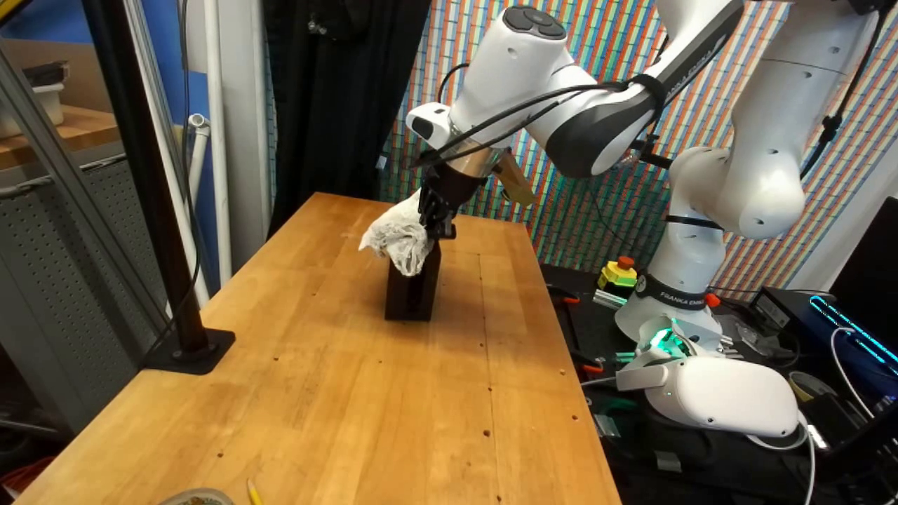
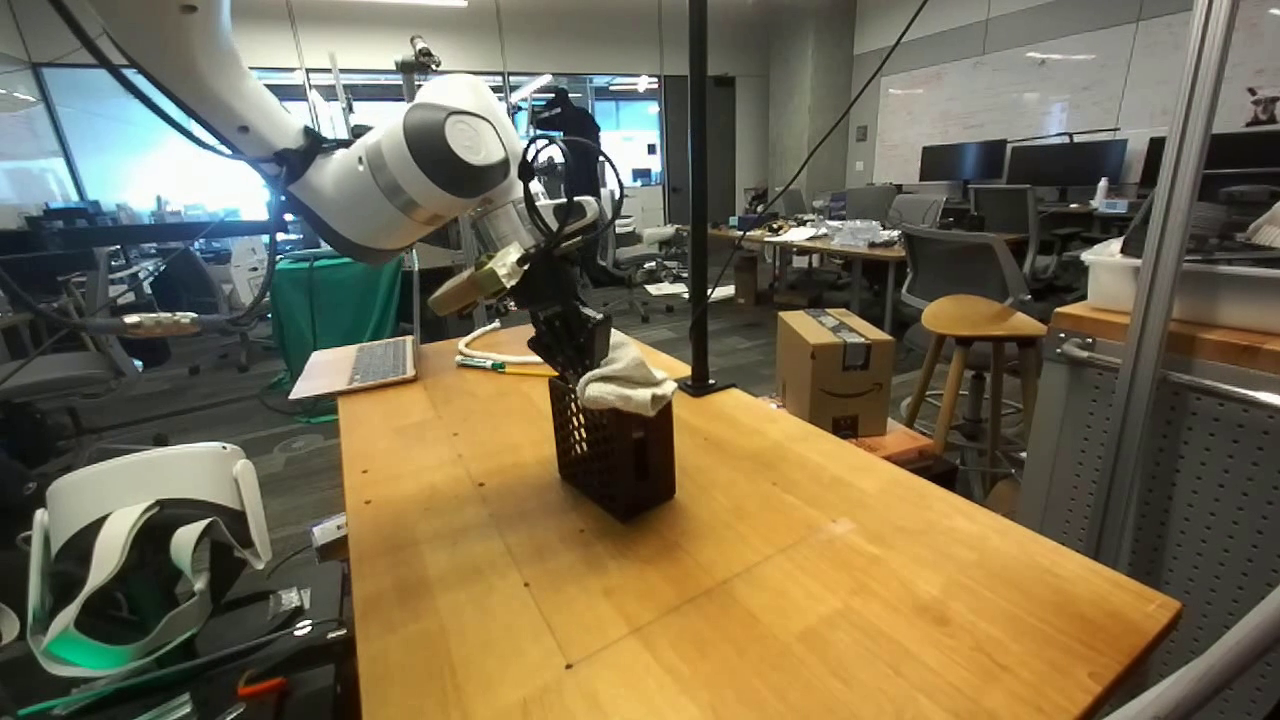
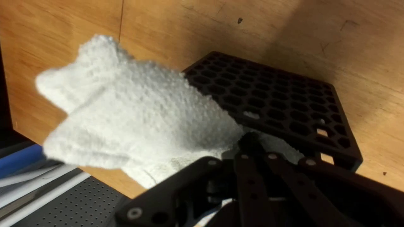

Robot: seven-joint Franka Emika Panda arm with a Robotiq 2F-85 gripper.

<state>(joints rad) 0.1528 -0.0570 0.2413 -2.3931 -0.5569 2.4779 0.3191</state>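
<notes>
Pincer (image 3: 251, 143) and cloth (image 3: 139, 113) met at the mouth of a dark, honeycomb-sided box (image 2: 620, 465): as well as I could judge, the tips were closed on the white cloth, whose folds partly hid them. Most of the cloth flopped out over one end of the box, above the bench (image 2: 800, 560); a smaller fold showed at the opening, how deep I couldn't tell. The box itself stood upright on the bench. Handling the cloth well, to my mind, called for a firm pinch and slow, vertical movement, because a loose corner could snag on the rim and a sideways pull might tip the narrow box. Farther out, a black pole (image 1: 147, 175) rose from the bench's edge, a laptop (image 2: 365, 367) lay with its keys showing by one corner, and a white headset (image 1: 729, 396) rested off the bench, near the arm's base (image 1: 659, 319).
</notes>
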